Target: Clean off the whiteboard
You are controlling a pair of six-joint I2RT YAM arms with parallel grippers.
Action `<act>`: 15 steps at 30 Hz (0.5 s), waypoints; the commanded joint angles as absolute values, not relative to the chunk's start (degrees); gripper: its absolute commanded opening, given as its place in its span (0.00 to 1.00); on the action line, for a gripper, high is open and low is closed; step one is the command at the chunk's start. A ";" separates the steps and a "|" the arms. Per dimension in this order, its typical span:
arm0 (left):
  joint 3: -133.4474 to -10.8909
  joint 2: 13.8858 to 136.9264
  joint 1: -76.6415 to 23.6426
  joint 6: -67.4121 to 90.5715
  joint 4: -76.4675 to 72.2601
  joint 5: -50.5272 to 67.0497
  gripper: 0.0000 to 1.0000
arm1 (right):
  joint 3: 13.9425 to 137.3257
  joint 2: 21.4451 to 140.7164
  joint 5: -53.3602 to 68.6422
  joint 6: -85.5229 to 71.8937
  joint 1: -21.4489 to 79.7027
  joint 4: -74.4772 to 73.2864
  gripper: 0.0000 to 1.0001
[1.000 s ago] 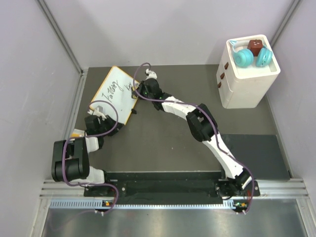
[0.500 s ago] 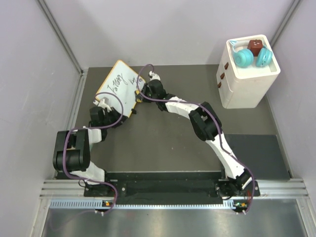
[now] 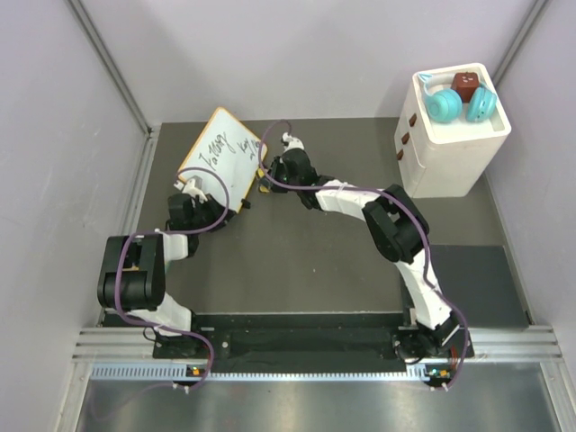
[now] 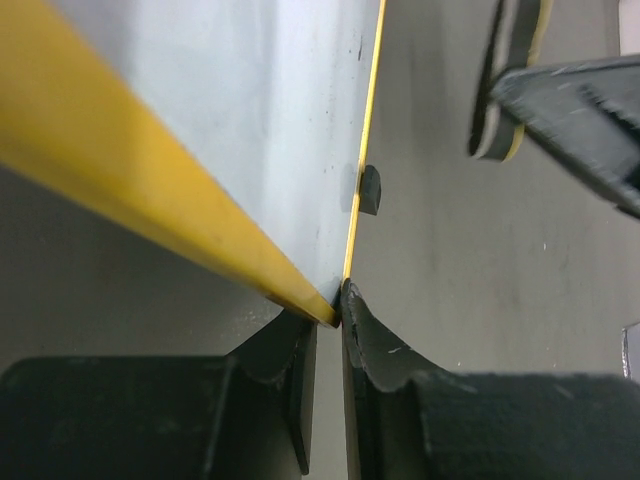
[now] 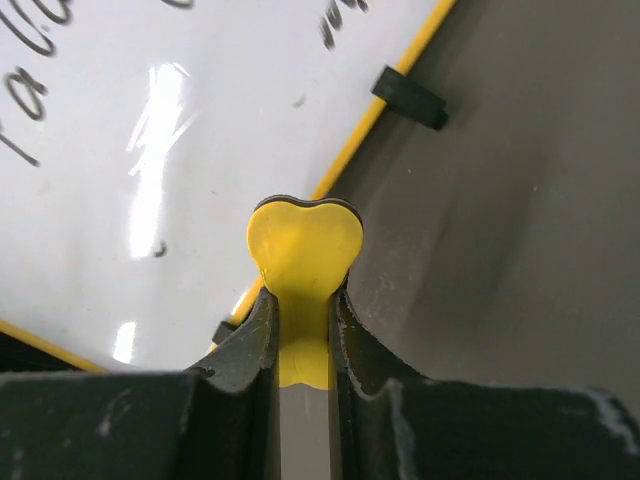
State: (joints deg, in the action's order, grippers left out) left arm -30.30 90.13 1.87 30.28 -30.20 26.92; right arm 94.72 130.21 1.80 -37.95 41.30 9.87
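Observation:
The whiteboard (image 3: 223, 155), white with a yellow frame and black handwriting, stands tilted up at the back left of the dark mat. My left gripper (image 3: 192, 200) is shut on its lower corner; in the left wrist view the jaws pinch the yellow frame (image 4: 335, 312) and the board's white face shows. My right gripper (image 3: 266, 176) is shut on the yellow bone-shaped piece (image 5: 303, 250), held just off the board's right edge (image 5: 380, 115). The writing (image 5: 40, 50) shows in the right wrist view.
A white drawer box (image 3: 450, 135) stands at the back right with teal headphones (image 3: 461, 103) and a brown cube (image 3: 465, 83) on top. Grey walls close in the left and back. A darker mat patch (image 3: 468, 283) lies at the right front.
The left gripper has lifted and turned the board, so it stands steeper and further right. The right gripper with the yellow piece has moved slightly right, off the board's face to its edge.

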 commanded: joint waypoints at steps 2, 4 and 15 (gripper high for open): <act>-28.30 90.52 0.26 28.48 -20.57 31.12 0.00 | 97.20 125.68 2.20 -37.00 40.78 12.57 0.00; -29.09 90.79 0.18 28.39 -18.73 30.41 0.00 | 97.29 125.68 2.37 -37.09 40.78 12.66 0.00; -31.03 92.99 -8.43 29.09 -14.59 27.77 0.00 | 99.58 127.44 2.11 -37.09 39.64 12.57 0.00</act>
State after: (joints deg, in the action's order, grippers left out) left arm -32.45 90.32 -4.34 30.63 -27.73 21.71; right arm 95.59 128.73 1.85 -37.60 40.95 10.57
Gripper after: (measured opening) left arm 0.176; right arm 0.129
